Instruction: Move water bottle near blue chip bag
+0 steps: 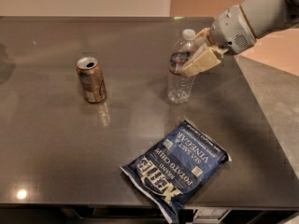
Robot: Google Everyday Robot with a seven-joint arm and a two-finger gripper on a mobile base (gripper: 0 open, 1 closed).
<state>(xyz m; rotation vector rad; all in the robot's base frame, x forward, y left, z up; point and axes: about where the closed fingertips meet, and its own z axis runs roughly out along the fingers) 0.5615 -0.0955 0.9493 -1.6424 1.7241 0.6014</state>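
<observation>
Table (46, 162): a dark, glossy top that fills most of the frame, with its front edge running along the bottom.
Soda can (91, 80): stands upright at left of centre with its top opened. It is well apart from everything else and has no part in the job.
Blue chip bag (177, 168): lies flat near the front edge, lower centre of the frame and turned at an angle, with its white lettering upside down to the camera.
Water bottle (181, 73): stands upright just right of centre in the upper half, white cap on top. It is directly above the bag in the frame, with a strip of bare table between them. Whether its base rests on the table or hangs just off it cannot be told.
Gripper (192, 59): sits on the bottle's right side at the height of the label band. One beige finger crosses in front and the other shows behind the neck, so it looks clamped on the bottle.
Arm (252, 17): grey, and reaches in from the upper right corner.
Done so far: the grasp appears made, and the bottle is upright and under control.
Left to do: carry the bottle toward the lower part of the frame, set it down upright just beside the bag without standing it on the bag, then let go and pull clear.
Progress: by this reading roughly the first half is done, since the gap to the bag is not yet closed.
</observation>
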